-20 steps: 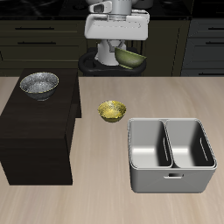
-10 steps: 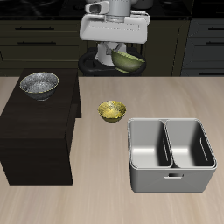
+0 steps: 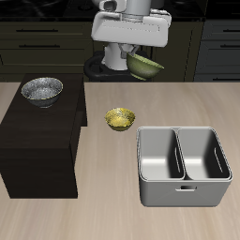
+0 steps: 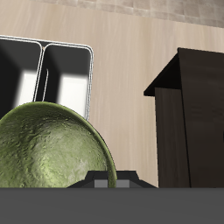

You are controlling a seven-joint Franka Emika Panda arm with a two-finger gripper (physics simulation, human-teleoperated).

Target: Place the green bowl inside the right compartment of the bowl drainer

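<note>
Right now the tool [image 3: 141, 58] is closed on the green bowl [image 3: 145, 65], gripping it by the rim and holding it tilted, high above the back of the bench [image 3: 112, 211]. From the wrist view the bowl [image 4: 52, 149] fills much of the picture, its mottled glossy inside facing the camera, with the bowl drainer [image 4: 48, 74] visible beyond it on the bench.

By my reading the step in hand is the carry: the bowl is lifted clear and has yet to reach the drainer [image 3: 184, 167], which sits near the bench's front edge with both basins empty. The bowl hangs well apart from it, farther back and much higher.

Next the arm would need to bring the bowl forward over the drainer, line it up above the right compartment and not the other basin, then lower it past the middle wall before letting go. The tilt of the bowl may matter, since it could catch on the rim.

A yellow bowl [image 3: 119, 118] sits on the bench between the drainer and a dark cabinet [image 3: 37, 141], which carries a silver bowl [image 3: 42, 90]; neither lies in the likely path.
</note>
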